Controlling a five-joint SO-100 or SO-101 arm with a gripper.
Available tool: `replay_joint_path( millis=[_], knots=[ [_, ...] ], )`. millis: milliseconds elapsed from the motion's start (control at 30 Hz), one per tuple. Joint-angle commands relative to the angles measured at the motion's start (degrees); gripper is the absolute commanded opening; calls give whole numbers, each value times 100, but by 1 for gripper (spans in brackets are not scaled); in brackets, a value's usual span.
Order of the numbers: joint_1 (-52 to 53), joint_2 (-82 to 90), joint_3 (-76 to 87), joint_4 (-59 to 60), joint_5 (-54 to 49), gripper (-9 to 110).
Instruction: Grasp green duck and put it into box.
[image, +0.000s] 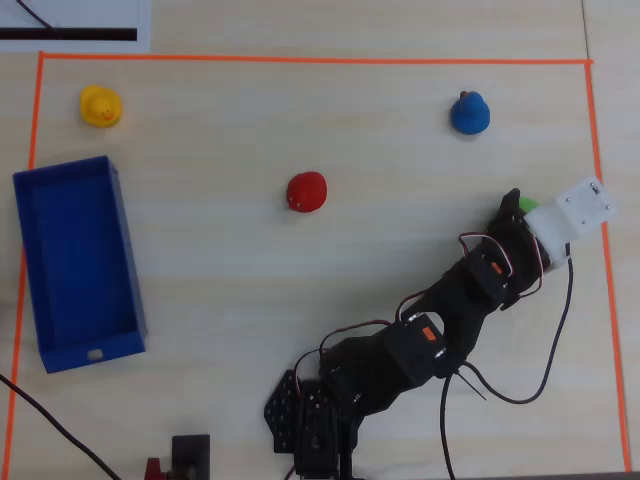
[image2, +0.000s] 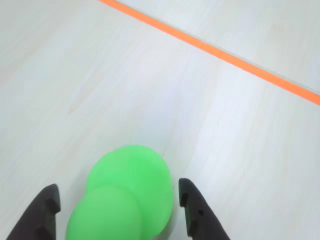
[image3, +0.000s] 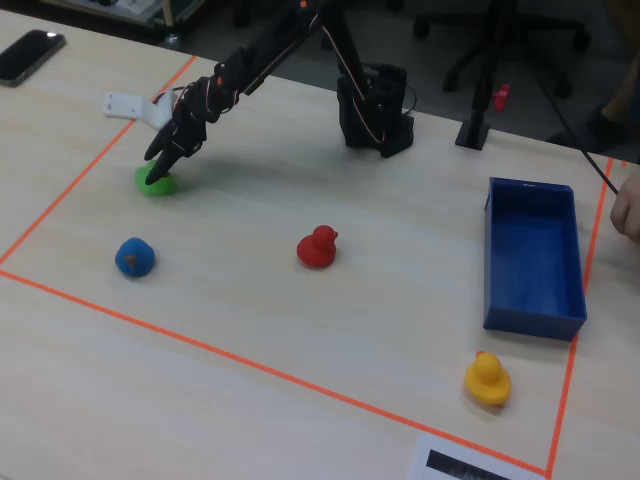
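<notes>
The green duck (image2: 125, 195) sits on the table between my two black fingers in the wrist view. There is a gap at the left finger, and the right finger is close beside it. In the overhead view only a sliver of the green duck (image: 528, 204) shows at my gripper (image: 513, 203), near the right tape line. In the fixed view my gripper (image3: 160, 172) is down over the green duck (image3: 155, 183). My gripper (image2: 117, 189) is open around it. The dark-blue box (image: 128, 262) stands empty at the far left in the overhead view, and at the right in the fixed view (image3: 535, 322).
A red duck (image: 306, 191) sits mid-table, a blue duck (image: 469, 113) at the back right and a yellow duck (image: 100, 105) at the back left. Orange tape (image: 300, 60) frames the work area. A phone (image3: 30, 55) and a person's hand (image3: 628, 210) lie at the edges.
</notes>
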Motion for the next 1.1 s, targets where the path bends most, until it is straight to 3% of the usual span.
replay_joint_path(
  millis=[0,267,333,367,567,800,1067],
  knots=[
    [-88,-44,-97,-255,-79,32],
    [-176,-272,-316,-272,-79,29],
    [-193,-299,-316,-237,-105,16],
    [-211,-308,-308,-220,-105,0],
    [-229,9,-176,220,62,0],
    [-967,1793,-1099,3630,1239,0],
    [-3762,3788,-2531,7462,2795,0]
  ],
)
